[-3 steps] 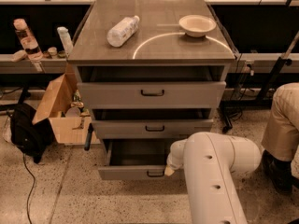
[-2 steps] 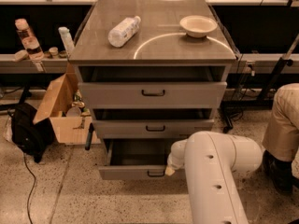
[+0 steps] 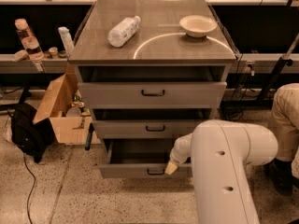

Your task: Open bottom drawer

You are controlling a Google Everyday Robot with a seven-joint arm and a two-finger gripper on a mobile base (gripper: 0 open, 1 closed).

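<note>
My gripper (image 3: 171, 167) sits low in the frame, just right of centre, with its pale tip against the front of the bottom drawer (image 3: 126, 170). It is right beside the small black handle (image 3: 155, 172), on the handle's right end; I cannot tell whether it is clamped on the handle or loose, as the wrist hides most of it.

The bottom drawer stands pulled out from the cabinet. Its short grey front is forward of the two fronts above it, and the dark tray behind it is open to view. It is the lowest of the three, nearest the floor.

The arm (image 3: 224, 167) fills the lower right of the frame as a thick white link rising from the bottom edge. It bends at a rounded elbow and reaches leftward through a narrower wrist to the drawer front.

Above, the middle drawer (image 3: 140, 129) and the top drawer (image 3: 152, 94) each stand a little ajar. On the cabinet top (image 3: 154, 50) a bottle (image 3: 124, 31) lies on its side at the left and a bowl (image 3: 198, 25) sits at the right, well apart. To the cabinet's left, on the floor, are an open cardboard box (image 3: 56, 111) and a black bag (image 3: 28, 132).
</note>
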